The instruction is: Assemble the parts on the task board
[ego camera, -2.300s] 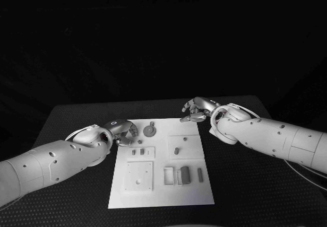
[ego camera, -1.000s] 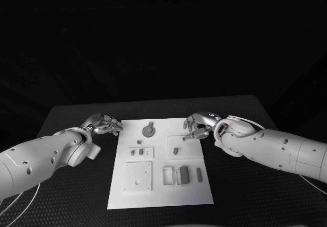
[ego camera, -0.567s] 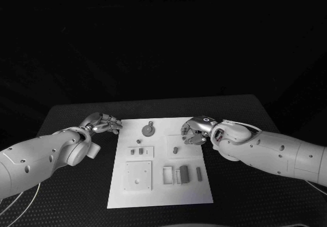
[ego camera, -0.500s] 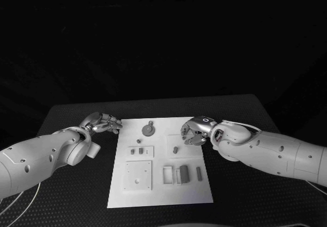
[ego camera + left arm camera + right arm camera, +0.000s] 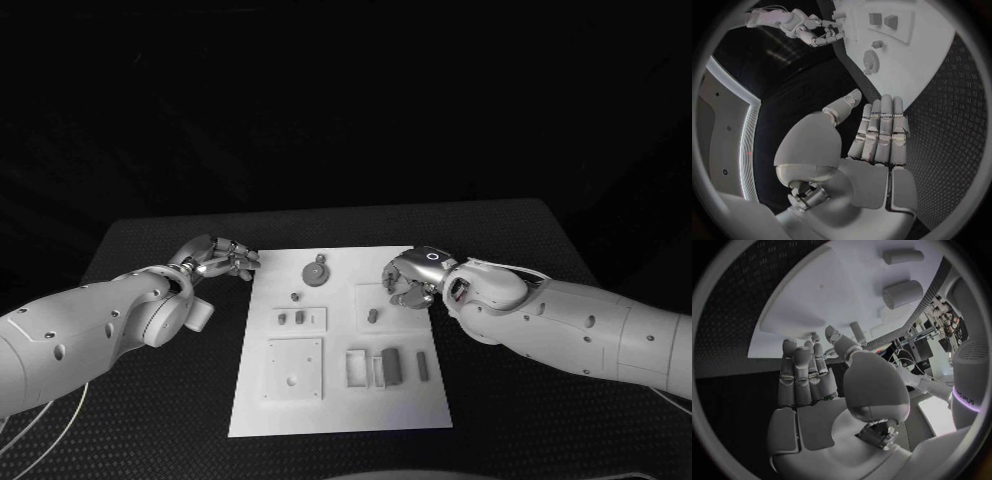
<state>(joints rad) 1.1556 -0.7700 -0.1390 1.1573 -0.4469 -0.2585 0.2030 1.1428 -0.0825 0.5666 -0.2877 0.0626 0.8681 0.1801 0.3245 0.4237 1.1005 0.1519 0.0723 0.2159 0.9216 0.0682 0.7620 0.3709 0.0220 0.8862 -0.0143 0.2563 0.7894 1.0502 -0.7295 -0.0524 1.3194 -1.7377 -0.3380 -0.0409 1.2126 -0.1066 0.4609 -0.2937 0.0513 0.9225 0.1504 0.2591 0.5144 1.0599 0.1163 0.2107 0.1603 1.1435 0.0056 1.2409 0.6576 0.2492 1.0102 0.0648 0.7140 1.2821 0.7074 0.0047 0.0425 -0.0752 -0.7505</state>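
Task board [image 5: 340, 400] lying flat in the middle of the black table [image 5: 548, 400], carrying small grey parts: a round disc piece [image 5: 313, 272] near the far edge, a small peg [image 5: 372, 317] on a raised square beside the right hand [image 5: 411, 280], upright blocks [image 5: 389, 367] toward the near edge. Judging the step as an approach, nothing yet picked up. Right hand hovering over the board's far right corner, fingers partly curled in the right wrist view, apart from the thumb and holding nothing. Left hand [image 5: 216, 260] hanging over the table just off the board's left edge, fingers straight, empty. Likely needing next a lowering of the right hand onto the peg or a nearby part, with a fine pinch. Hard making out which sockets are already filled; right fingertips partly hiding behind the hand itself in the head view.
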